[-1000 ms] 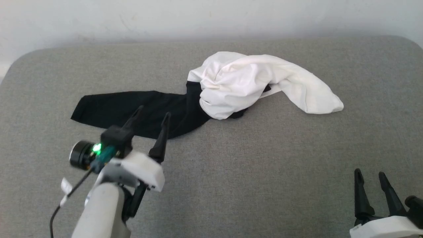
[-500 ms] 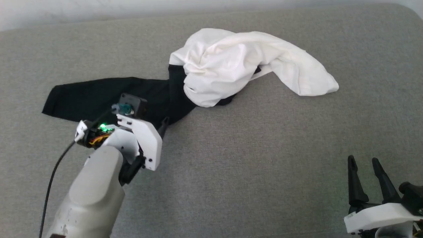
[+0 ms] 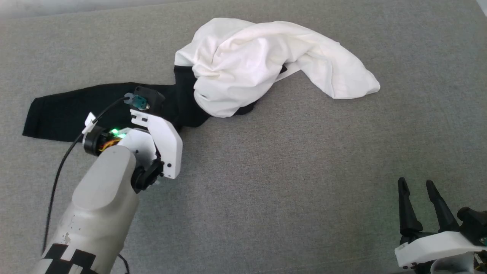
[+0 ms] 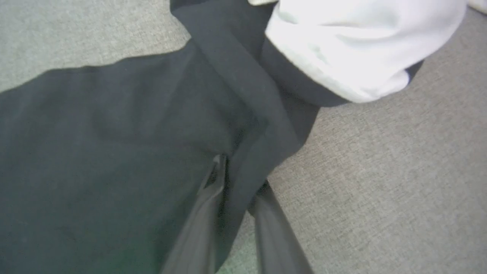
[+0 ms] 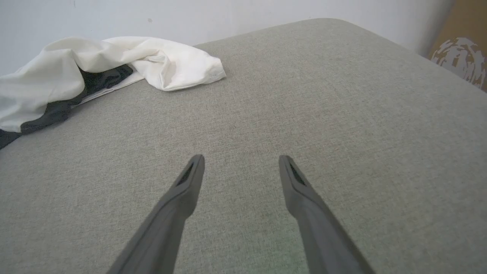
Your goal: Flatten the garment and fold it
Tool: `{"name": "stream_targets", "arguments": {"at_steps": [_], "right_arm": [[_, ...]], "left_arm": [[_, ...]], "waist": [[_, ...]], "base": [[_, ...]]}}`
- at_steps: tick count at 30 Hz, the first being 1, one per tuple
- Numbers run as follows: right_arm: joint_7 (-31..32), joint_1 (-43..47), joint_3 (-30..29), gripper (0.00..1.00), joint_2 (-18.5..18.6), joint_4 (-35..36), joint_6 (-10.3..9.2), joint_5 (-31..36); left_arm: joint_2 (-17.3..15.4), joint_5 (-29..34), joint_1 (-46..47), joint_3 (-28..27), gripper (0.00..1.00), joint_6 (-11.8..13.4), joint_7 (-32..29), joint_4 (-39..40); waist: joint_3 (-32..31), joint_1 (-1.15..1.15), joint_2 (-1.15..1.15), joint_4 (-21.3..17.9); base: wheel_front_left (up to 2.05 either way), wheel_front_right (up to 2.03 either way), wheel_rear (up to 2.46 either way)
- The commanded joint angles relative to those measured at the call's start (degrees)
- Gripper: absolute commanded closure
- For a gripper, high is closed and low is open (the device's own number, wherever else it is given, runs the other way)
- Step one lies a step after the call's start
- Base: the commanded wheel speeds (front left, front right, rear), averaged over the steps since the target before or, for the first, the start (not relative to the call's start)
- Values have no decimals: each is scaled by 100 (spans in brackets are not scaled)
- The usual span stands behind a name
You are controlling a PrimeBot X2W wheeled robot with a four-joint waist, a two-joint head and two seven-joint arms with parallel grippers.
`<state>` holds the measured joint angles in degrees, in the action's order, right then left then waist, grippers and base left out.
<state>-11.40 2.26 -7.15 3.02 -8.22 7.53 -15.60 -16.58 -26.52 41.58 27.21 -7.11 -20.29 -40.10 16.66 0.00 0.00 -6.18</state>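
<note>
The left end effector point(image 4: 242, 171) is pinching only a thin fold of the black sleeve point(image 4: 114, 125) of the crumpled shirt point(image 3: 266, 57), risking a slip when pulling, while the right end effector point(image 5: 240, 158) is idling, jaws apart.

Count of items on view.

- Garment point(image 3: 266, 57): one, with a white body and black parts.
- Black sleeve point(image 3: 83, 110): one laid out flat. A second dark patch point(image 5: 102, 82) shows under the white bundle and may be the other sleeve, but the bunching hides too much to count it firmly.
- Grippers: two, the left gripper point(image 4: 242, 173) and the right gripper point(image 3: 415, 182).
- Fingers point(image 5: 182, 198): two on each gripper, four in all.
- Pale forearm point(image 3: 99, 198): one.
- Cable point(image 3: 61, 167): one, on that forearm.
- Green light point(image 3: 116, 132): one, lit.
- Grey padded surface point(image 3: 285, 171): one.
- Brown mottled object point(image 5: 462, 57): one, at the edge of the right wrist view.
</note>
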Motion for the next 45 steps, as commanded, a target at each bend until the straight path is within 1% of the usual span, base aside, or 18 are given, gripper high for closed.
{"name": "stream_targets", "arguments": {"at_steps": [1,3,5,8,10,13,14,18,21,23,26,28,29,30,31,35,39,45], "right_arm": [[18,-78,-24,0,-14,17,-4,38],[41,-52,-44,0,-14,6,-4,58],[57,-32,-35,0,-14,-3,-4,41],[76,25,-32,0,-14,-28,-4,4],[86,73,-40,0,-14,-56,-4,-21],[81,141,-17,0,-14,-129,-4,-85],[74,166,-3,0,-14,-166,-4,-113],[15,261,34,0,-14,-317,-4,-209],[-30,301,58,0,-14,-409,-4,-251],[-50,308,57,0,-14,-459,-4,-269],[-67,313,13,0,-14,-506,-4,-272],[-66,311,-16,0,-14,-543,-4,-258],[-58,307,-18,0,-14,-560,-4,-252],[-47,298,-10,0,-14,-576,-4,-250],[-38,286,5,0,-14,-587,-4,-248],[-11,245,42,0,-14,-599,-4,-247],[4,240,62,0,-14,-614,-4,-243],[-30,257,53,0,-14,-644,-4,-279]], "left_arm": [[54,-173,-154,106,100,-37,-6,-142],[80,-429,-184,156,100,-37,9,-90],[85,-822,-234,141,100,-37,-32,60],[-96,-1555,-394,142,100,-37,-177,592],[-432,-1839,-536,103,100,-37,-231,1031],[-1092,-1950,-875,-66,100,-33,-266,1584],[-1282,-1994,-1040,-150,100,7,-298,1758],[-1982,-2159,-1883,-456,100,341,-503,2504],[-2344,-2406,-2601,-790,100,624,-498,3014],[-2553,-2457,-3053,-979,100,826,-417,3249],[-2767,-2311,-3557,-1172,100,1091,-107,3461],[-2743,-2234,-3738,-1232,100,1193,136,3539],[-2680,-2240,-3789,-1278,69,1252,255,3555],[-2637,-2208,-3817,-1309,50,1295,385,3577],[-2583,-2189,-3831,-1333,0,1329,500,3592],[-2362,-2244,-3757,-1448,0,1367,842,3716],[-2261,-2366,-3663,-1534,0,1329,948,3920],[-2386,-2282,-3310,-1590,0,1259,974,4537]], "waist": [[-57,0,0,63],[-134,0,0,139],[-235,0,0,213],[-430,0,0,340],[-557,0,0,430],[-752,0,0,523],[-820,0,0,542],[-1009,0,0,586],[-1068,0,0,586],[-1091,0,0,572],[-1111,0,0,572],[-1129,0,0,587],[-1137,0,0,592],[-1145,0,0,595],[-1153,0,0,595],[-1189,0,0,599],[-1228,0,0,591],[-1194,0,0,628]], "base": [[0,0,0],[0,0,0],[0,0,0],[0,0,0],[0,0,0],[0,0,0],[0,0,0],[0,0,0],[0,0,0],[0,0,0],[0,0,0],[0,0,0],[0,0,0],[0,0,0],[0,0,0],[0,0,0],[0,0,0],[0,0,0]]}}
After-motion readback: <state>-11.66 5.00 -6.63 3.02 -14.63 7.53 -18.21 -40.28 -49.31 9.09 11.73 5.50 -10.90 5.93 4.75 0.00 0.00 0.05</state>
